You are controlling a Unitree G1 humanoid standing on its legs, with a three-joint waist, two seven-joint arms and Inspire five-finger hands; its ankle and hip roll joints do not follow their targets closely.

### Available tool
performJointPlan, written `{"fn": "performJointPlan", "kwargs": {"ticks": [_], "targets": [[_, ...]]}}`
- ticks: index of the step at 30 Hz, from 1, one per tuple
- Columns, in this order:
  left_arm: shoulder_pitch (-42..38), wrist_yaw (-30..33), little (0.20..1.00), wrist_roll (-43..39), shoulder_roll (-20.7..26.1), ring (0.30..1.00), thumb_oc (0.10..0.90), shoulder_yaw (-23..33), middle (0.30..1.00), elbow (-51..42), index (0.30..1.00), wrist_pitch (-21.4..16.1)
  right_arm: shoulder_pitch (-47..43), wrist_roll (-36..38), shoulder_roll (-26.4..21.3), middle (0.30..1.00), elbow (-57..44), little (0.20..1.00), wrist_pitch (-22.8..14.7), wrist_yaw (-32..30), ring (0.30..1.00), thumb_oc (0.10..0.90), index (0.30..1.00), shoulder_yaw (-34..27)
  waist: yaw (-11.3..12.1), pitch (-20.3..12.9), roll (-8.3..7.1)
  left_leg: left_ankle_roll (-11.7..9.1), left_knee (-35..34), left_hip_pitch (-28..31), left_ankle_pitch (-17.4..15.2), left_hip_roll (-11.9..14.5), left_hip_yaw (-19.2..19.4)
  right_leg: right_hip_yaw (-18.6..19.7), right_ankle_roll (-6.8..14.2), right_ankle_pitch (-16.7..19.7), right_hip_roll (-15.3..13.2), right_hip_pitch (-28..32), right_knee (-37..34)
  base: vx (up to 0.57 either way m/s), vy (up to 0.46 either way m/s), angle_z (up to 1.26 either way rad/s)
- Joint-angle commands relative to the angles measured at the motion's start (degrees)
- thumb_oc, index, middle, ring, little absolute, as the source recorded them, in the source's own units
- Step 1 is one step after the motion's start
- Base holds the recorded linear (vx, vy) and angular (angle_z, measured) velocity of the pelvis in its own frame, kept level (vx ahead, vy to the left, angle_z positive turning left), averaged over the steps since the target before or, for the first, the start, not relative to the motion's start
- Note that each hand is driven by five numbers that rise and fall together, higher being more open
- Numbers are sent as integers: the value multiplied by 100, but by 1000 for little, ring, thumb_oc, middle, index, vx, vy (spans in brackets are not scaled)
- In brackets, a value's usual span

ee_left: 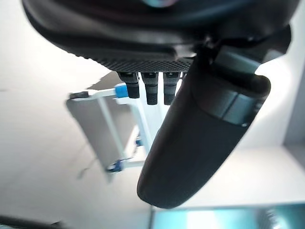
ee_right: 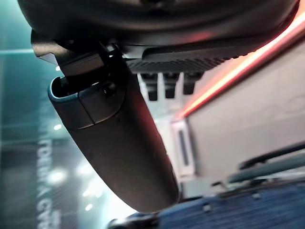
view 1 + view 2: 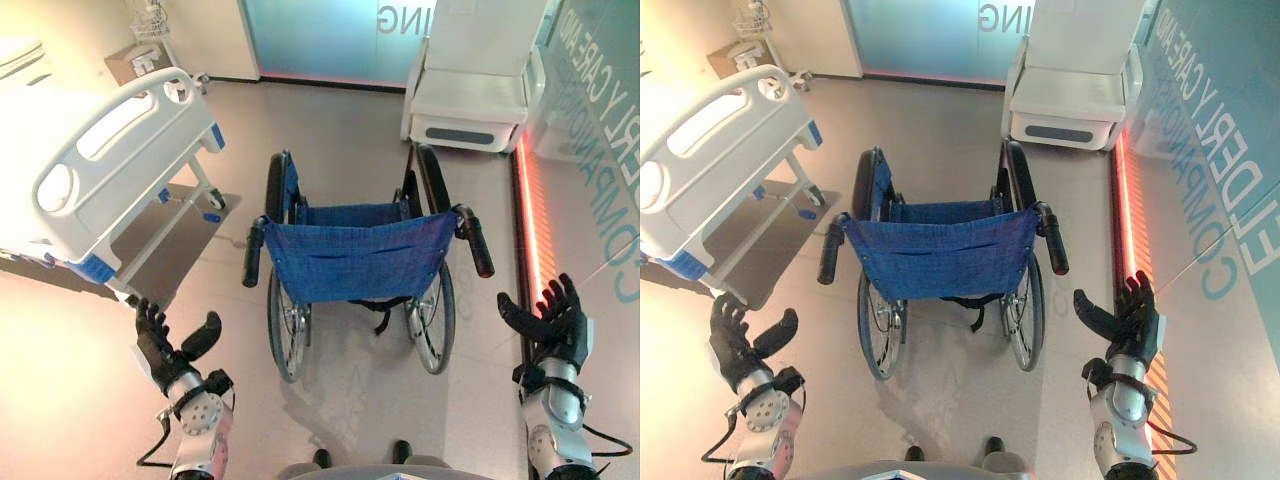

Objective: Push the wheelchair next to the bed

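My left hand (image 3: 165,345) and right hand (image 3: 555,318) have open fingers, clear of the wheelchair (image 3: 360,255); bed (image 3: 110,160) at 10 o'clock.

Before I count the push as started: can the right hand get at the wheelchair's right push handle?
Probably yes. The right hand is open, apart from the right push handle, with bare floor between them.

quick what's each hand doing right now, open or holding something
Left hand: open, holding nothing, short of the wheelchair.
Right hand: open, holding nothing, beside the wheelchair's right push handle.
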Motion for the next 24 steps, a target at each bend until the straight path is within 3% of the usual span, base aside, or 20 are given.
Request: {"fn": "performJointPlan", "kwargs": {"ticks": [1,7,10,15,18,24], "targets": [[-873,-18,900,399,738,900,800,257,900,-592,900,-644,-856,-428,-458,900,-713,900,-818,-295,900,800,900,-507,-9,-120,-220,88,62,51,-246,-389,-195,21,-214,-231,168,239,134,25,5,4],[-1136,-704,900,32,804,900,800,141,900,-1242,900,-406,-1025,-519,-483,900,-1322,900,-844,-64,900,800,900,-395,-1,-107,-218,92,62,57,-242,-401,-221,39,-198,-234,162,244,142,0,0,0],[-1293,-1523,900,-375,744,900,800,-20,900,-1584,900,-851,-1187,-435,-419,900,-1614,900,-964,134,900,800,900,-271,11,-116,-227,102,62,54,-250,-405,-219,58,-194,-240,163,238,143,0,0,0],[-1567,-1505,900,-137,675,900,800,-312,900,-1826,900,-1171,-1477,-592,-270,900,-1754,900,-1217,-57,900,800,900,-38,29,-150,-231,100,62,85,-267,-396,-212,78,-197,-235,181,275,124,23,-1,0],[-1662,-1515,900,-116,670,900,800,-408,900,-1851,900,-1073,-1526,-606,-220,900,-1844,900,-1197,-28,900,800,900,57,18,-167,-232,99,62,99,-265,-395,-199,95,-199,-242,184,284,130,10,2,0],[-1820,-1852,900,-240,720,900,800,-649,900,-1634,900,-589,-1652,-436,-158,900,-1841,900,-738,584,900,800,900,345,13,-176,-238,106,62,132,-273,-396,-157,113,-182,-240,186,297,140,0,0,0]]}}
